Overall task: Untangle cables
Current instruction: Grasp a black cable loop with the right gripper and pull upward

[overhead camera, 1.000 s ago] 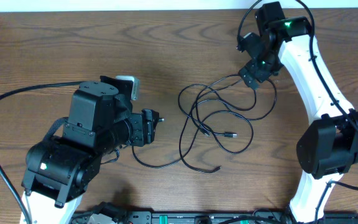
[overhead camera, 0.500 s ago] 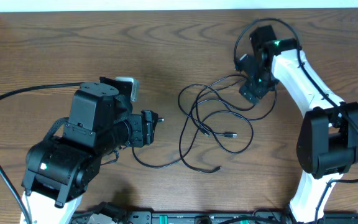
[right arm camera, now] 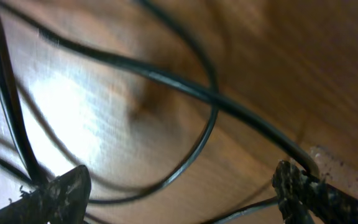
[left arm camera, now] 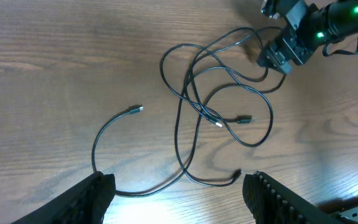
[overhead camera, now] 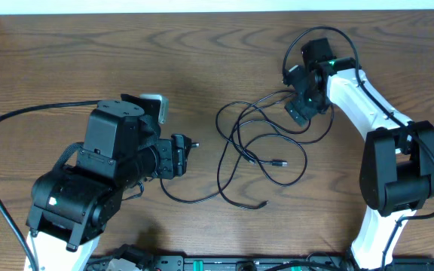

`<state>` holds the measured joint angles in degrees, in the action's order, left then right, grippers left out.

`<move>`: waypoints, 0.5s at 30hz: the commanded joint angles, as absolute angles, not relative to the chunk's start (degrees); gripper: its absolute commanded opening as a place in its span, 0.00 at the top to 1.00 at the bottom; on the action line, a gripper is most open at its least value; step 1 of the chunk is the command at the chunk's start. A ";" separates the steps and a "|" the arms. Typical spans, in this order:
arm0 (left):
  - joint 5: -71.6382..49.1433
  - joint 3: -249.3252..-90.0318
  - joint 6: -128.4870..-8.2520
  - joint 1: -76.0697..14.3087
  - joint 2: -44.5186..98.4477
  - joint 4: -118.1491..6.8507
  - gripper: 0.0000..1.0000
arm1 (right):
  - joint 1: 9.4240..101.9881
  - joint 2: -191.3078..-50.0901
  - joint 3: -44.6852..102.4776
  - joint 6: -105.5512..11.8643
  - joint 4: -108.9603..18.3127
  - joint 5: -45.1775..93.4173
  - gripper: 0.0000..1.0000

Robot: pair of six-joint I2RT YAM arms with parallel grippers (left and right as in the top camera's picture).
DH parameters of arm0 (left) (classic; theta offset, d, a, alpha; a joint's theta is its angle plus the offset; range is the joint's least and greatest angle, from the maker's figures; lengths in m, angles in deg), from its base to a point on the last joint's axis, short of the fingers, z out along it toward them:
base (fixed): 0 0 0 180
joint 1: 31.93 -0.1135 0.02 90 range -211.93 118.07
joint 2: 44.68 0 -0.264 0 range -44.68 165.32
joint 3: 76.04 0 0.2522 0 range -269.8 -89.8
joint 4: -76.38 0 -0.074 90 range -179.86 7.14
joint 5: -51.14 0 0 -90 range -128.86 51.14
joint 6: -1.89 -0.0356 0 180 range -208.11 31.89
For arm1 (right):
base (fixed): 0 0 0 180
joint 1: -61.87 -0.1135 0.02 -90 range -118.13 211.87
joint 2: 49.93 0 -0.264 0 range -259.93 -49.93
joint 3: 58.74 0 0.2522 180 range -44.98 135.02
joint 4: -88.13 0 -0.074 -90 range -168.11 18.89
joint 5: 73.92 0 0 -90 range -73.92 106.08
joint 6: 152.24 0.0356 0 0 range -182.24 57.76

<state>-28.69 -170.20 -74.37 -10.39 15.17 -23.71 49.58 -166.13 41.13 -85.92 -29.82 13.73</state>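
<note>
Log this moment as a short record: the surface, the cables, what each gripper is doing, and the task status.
surface: wooden table
cables: thin black cables in a looped, crossing tangle at mid-table
plug end: one plug end lying free inside the loops
left gripper: left gripper open, holding nothing, to the left of the tangle
right gripper: right gripper open, low at the tangle's upper right, strands running between its fingers, not clamped
status: cables not yet untangled
</note>
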 commanded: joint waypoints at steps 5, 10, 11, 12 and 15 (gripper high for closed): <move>-28.86 -171.19 -74.02 -10.54 15.11 -23.44 0.28 | 49.40 -166.30 40.93 -61.20 -34.56 15.78 0.12; -28.86 -171.19 -74.02 -10.54 15.11 -23.44 0.28 | 49.40 -166.30 40.93 -43.32 -35.39 22.78 0.19; -28.86 -171.19 -74.02 -10.54 15.11 -23.44 0.28 | 49.38 -166.30 40.93 -36.59 -35.52 25.64 0.21; -28.86 -171.19 -74.02 -10.54 15.11 -23.44 0.28 | 49.38 -166.30 40.93 -33.66 -35.52 26.64 0.22; -28.86 -171.19 -74.02 -10.54 15.11 -23.44 0.28 | 49.16 -166.30 40.93 -28.07 -35.67 27.65 0.22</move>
<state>-28.71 -170.20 -74.37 -10.39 15.17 -23.64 49.58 -166.13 41.13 -42.10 -35.54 23.41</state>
